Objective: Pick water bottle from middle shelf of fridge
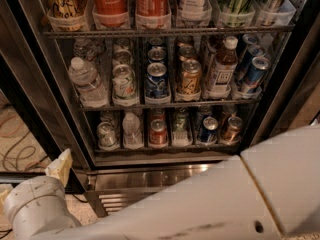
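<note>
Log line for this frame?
stage: pre-grasp | gripper: low, outside fridge, beside its base | water bottle: upright, middle shelf, leftmost lane, untouched

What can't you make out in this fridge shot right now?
All in the camera view:
Gripper: low left, outside the fridge; partly cut off by the left edge.
Water bottle, left end of the middle shelf: it blocks whatever stands behind it.
Rear cans: mostly hidden by front cans.
Top bottles: cut off by the upper edge.
Steel base: partly covered by the arm.
</note>
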